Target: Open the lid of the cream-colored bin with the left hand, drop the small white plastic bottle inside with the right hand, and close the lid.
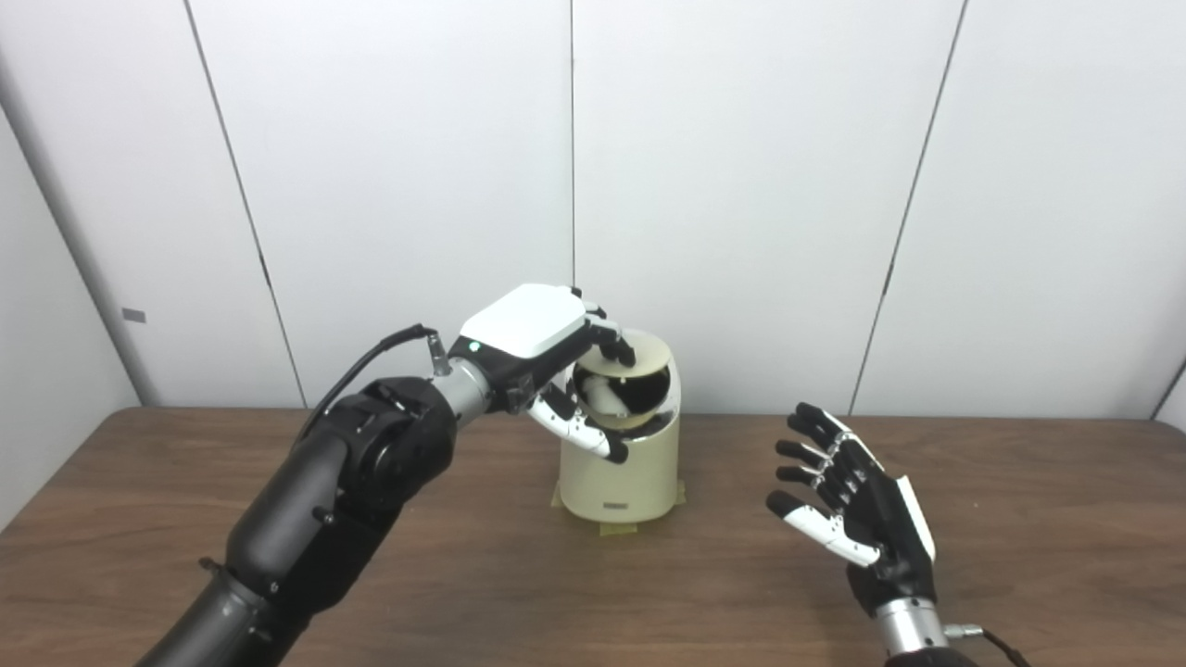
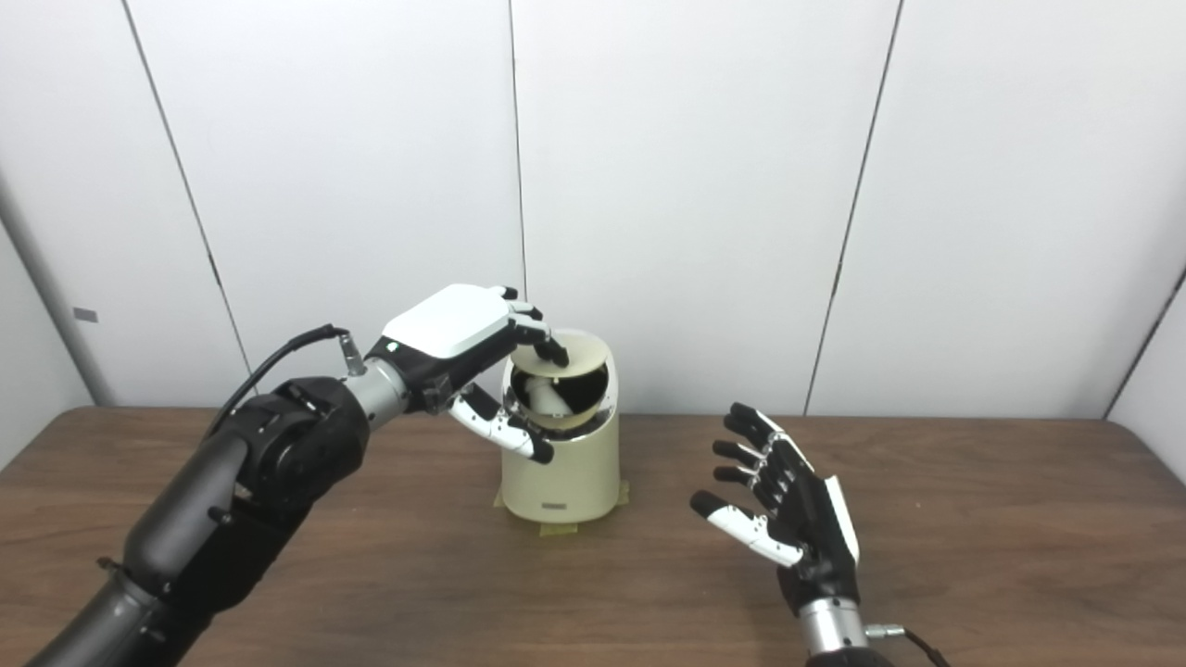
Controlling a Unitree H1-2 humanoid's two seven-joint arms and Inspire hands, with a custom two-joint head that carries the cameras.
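Note:
The cream-colored bin stands upright at the middle of the table. Its round lid is tilted back, so the dark opening shows. A small white shape lies inside the opening; it looks like the white bottle, and it also shows in the right eye view. My left hand is at the bin's top, with fingertips curled on the lid's front edge and the thumb down along the bin's front rim. My right hand is open and empty, palm toward the bin, raised to the right of it.
The brown wooden table runs up to a white panelled wall close behind the bin. Yellowish tape sits at the bin's base. My left forearm crosses the table's left front.

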